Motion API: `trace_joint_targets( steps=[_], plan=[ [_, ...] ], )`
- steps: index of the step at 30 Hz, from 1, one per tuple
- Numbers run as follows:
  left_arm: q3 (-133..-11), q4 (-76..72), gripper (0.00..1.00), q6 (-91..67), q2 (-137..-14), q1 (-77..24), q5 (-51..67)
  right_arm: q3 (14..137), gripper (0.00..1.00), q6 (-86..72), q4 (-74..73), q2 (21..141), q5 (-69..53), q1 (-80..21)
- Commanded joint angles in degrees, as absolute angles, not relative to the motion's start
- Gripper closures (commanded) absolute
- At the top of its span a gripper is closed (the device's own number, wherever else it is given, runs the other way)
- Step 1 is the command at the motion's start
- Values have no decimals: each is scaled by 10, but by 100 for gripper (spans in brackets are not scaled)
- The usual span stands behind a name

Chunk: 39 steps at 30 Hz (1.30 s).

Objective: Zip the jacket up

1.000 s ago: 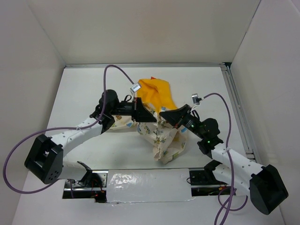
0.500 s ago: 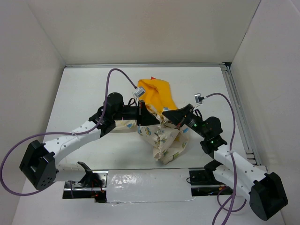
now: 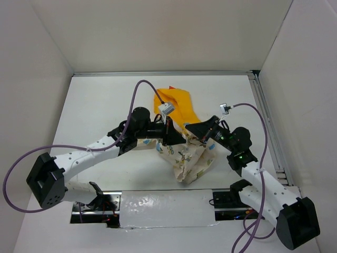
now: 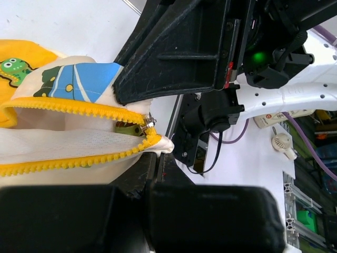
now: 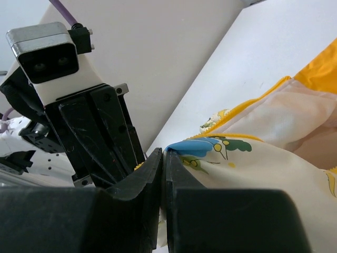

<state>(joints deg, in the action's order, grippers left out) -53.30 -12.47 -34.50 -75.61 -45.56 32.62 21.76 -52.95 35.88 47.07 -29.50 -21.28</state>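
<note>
The jacket [image 3: 190, 161] lies bunched in the middle of the table, cream with cartoon prints, its yellow hood [image 3: 176, 101] toward the back. Both grippers meet over its upper edge. My left gripper [image 3: 177, 136] is shut on the jacket's hem beside the zipper's end [image 4: 154, 158]. The yellow zipper teeth [image 4: 68, 108] gape open in two rows that meet at the metal slider [image 4: 148, 122]. My right gripper [image 3: 189, 130] faces the left one, shut on a blue-printed fold of the jacket [image 5: 163, 154]. In the left wrist view its black fingers [image 4: 174, 52] sit just above the slider.
White walls close off the back and both sides. A metal rail [image 3: 266, 121] runs along the table's right edge. A foil-taped strip [image 3: 163, 208] lies between the arm bases. The left arm's purple cable [image 3: 138, 89] loops over the table.
My left arm has swung to the right, bringing its gripper up against the right one. The jacket's bundle is about as wide as before. The right gripper has hardly moved.
</note>
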Motion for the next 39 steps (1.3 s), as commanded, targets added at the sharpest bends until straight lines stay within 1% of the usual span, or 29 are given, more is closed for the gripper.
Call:
trace_joint_targets(
  steps=[1, 5, 6, 7, 8, 9, 13, 16, 17, 21, 24, 25, 26, 27, 28, 31, 33, 34, 35, 38, 39],
  plan=[
    [-517, -5, 100, -338, -762, -495, 407, 288, 100, -541, 443, 461, -217, -181],
    [-516, -9, 100, -359, -763, -491, 386, 317, 100, -518, 389, 467, -256, -179],
    [-523, -11, 100, -370, -765, -487, 381, 333, 100, -505, 348, 472, -268, -180],
    [-526, -11, 100, -379, -767, -470, 380, 347, 97, -491, 311, 476, -276, -182],
    [-533, -18, 100, -390, -770, -458, 387, 363, 93, -457, 219, 480, -276, -185],
    [-549, -14, 100, -400, -773, -448, 389, 389, 90, -433, 175, 488, -272, -197],
    [-591, 19, 100, -412, -783, -412, 370, 418, 80, -378, 34, 507, -220, -223],
    [-634, 73, 100, -426, -804, -391, 359, 417, 67, -367, -31, 518, -170, -242],
    [-654, 104, 100, -436, -810, -386, 356, 416, 55, -358, -57, 519, -160, -248],
    [-673, 132, 100, -437, -836, -361, 379, 432, 40, -311, -119, 508, -68, -293],
    [-686, 162, 100, -446, -841, -352, 381, 454, 38, -263, -163, 485, -3, -347],
    [-689, 169, 100, -451, -841, -351, 376, 458, 37, -253, -184, 479, 69, -377],
    [-693, 175, 100, -451, -841, -351, 365, 471, 33, -246, -197, 475, 96, -389],
    [-696, 187, 100, -453, -841, -350, 360, 479, 33, -239, -211, 473, 125, -403],
    [-699, 194, 100, -455, -841, -350, 356, 486, 33, -233, -227, 471, 163, -430],
    [-711, 215, 100, -461, -845, -347, 349, 488, 33, -215, -243, 471, 225, -481],
    [-725, 230, 100, -468, -853, -346, 345, 490, 35, -208, -253, 484, 257, -545],
    [-728, 239, 100, -468, -855, -345, 345, 492, 35, -212, -265, 500, 307, -566],
    [-733, 243, 100, -470, -858, -345, 345, 494, 35, -215, -272, 510, 332, -605],
    [-740, 250, 100, -478, -861, -345, 349, 507, 35, -229, -300, 554, 414, -658],
    [-741, 253, 100, -481, -862, -345, 345, 512, 36, -236, -306, 565, 425, -663]
  ],
)
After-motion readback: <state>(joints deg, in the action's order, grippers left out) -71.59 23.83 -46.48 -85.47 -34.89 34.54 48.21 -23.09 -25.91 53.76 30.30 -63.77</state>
